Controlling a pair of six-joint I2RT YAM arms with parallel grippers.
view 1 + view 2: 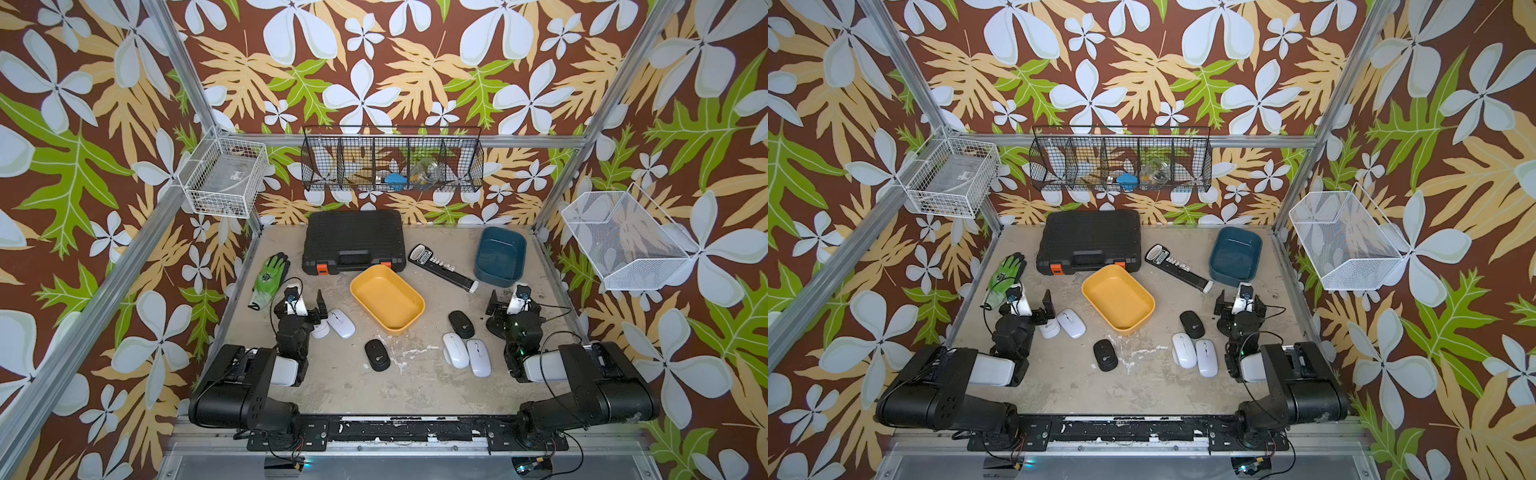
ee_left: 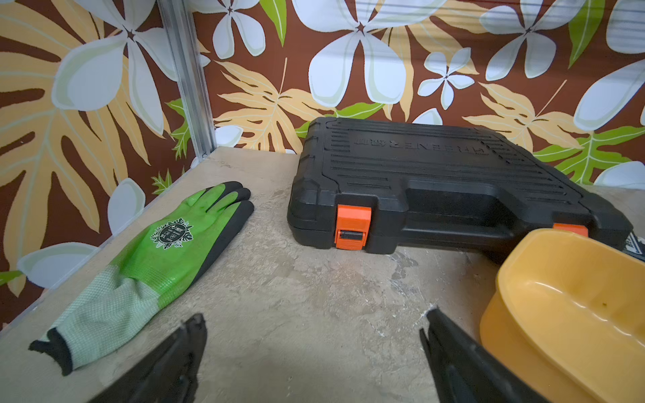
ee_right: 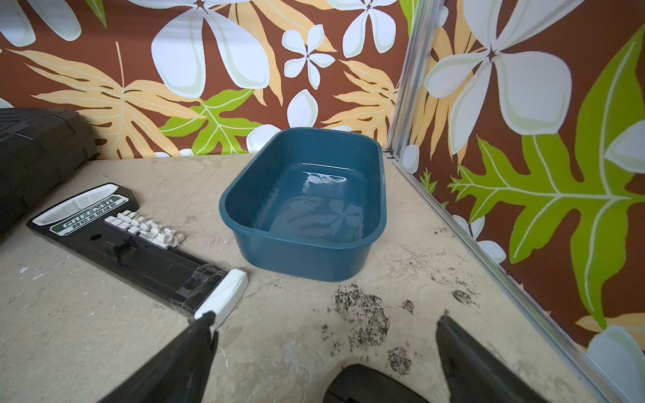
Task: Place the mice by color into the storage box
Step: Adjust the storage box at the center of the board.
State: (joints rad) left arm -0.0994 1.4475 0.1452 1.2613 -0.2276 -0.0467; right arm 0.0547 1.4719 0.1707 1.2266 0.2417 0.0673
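Two white mice (image 1: 455,350) (image 1: 478,357) lie side by side at the front right, and a black mouse (image 1: 461,324) sits just behind them. Another black mouse (image 1: 377,354) is at front centre. A white mouse (image 1: 340,323) lies right of my left gripper (image 1: 305,305), with one more (image 1: 321,331) partly hidden under it. The yellow storage box (image 1: 386,301) and the blue storage box (image 1: 500,254) are empty. My left gripper (image 2: 314,319) is open over bare table. My right gripper (image 3: 326,318) is open, with a black mouse (image 3: 366,385) just beneath it.
A closed black tool case (image 1: 353,241) stands at the back. A green glove (image 1: 270,274) lies at the left edge. A long black-and-white device (image 1: 442,268) lies between the two boxes. Wire baskets (image 1: 392,160) hang on the walls.
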